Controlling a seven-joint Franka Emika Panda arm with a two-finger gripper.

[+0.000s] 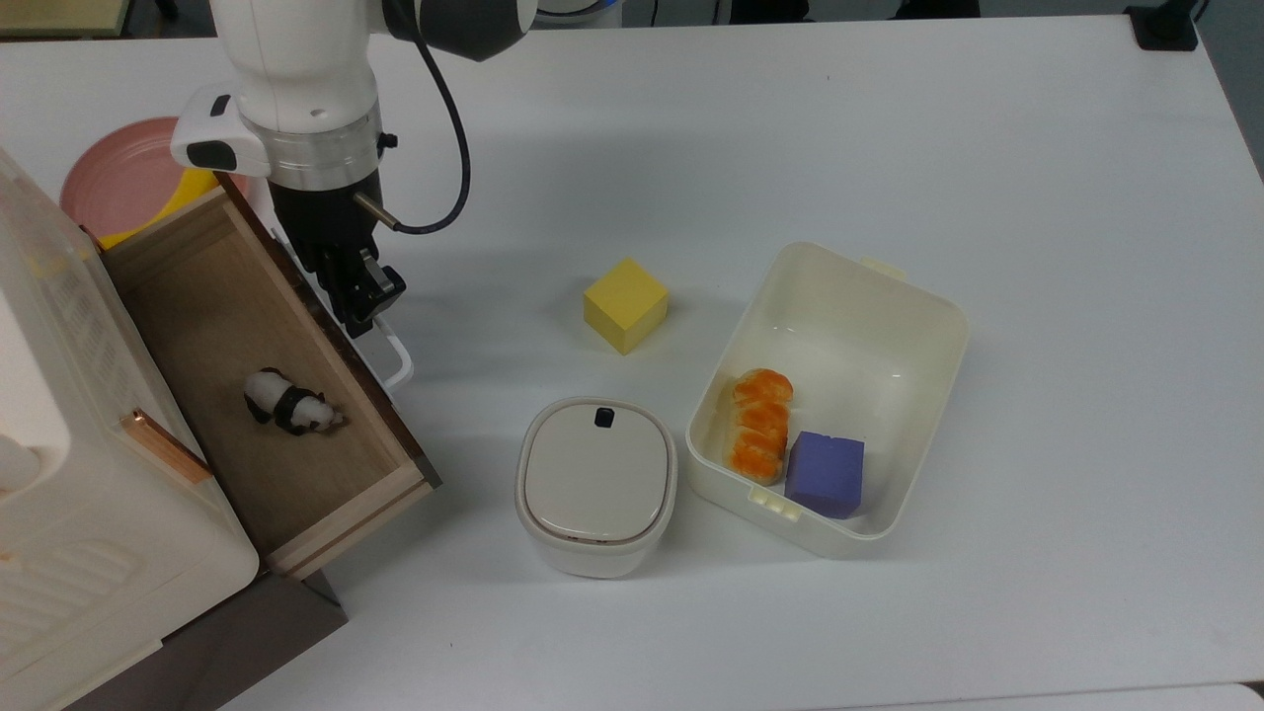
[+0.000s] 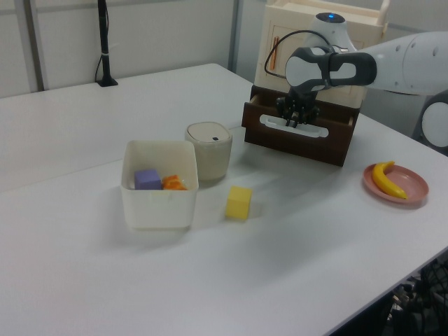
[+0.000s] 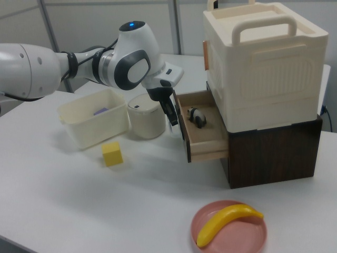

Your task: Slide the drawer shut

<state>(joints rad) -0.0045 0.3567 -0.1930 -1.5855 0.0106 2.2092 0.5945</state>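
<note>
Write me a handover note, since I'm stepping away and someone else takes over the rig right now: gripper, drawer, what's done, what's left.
Gripper: at the drawer's white loop handle, against the dark front panel; open or shut is unclear.
Drawer: pulled well out of the cabinet, a small panda figure lying inside.
Done: the arm is in place at the drawer front.
Left: the whole push; slide the drawer in until the front panel meets the cabinet.
</note>
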